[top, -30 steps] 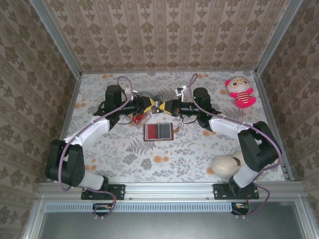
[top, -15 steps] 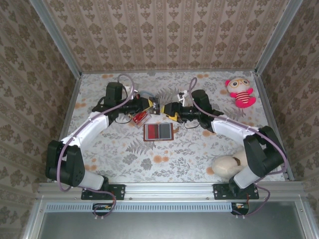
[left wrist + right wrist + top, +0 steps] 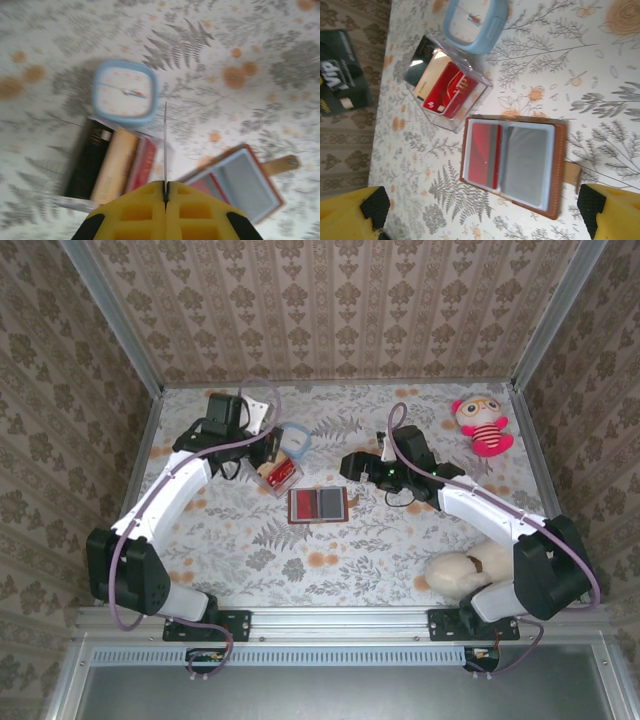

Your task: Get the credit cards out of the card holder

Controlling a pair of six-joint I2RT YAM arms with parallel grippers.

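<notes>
On the floral table (image 3: 380, 540), your grippers have pulled apart: left gripper (image 3: 165, 187) pinches a card (image 3: 165, 145) edge-on, right gripper (image 3: 483, 207) gapes above the open card holder (image 3: 512, 165).

Three walls (image 3: 340, 310) in beige damask wallpaper are enclosing the desk (image 3: 250, 560) along its far, left and right edges. The desk's top is showing a pale print of grey ferns and orange blossoms. Aluminium posts (image 3: 114, 320) are rising from the two far corners, and a ribbed aluminium rail (image 3: 340, 622) is running along the near edge. Soft, even light is falling across the top.
</notes>
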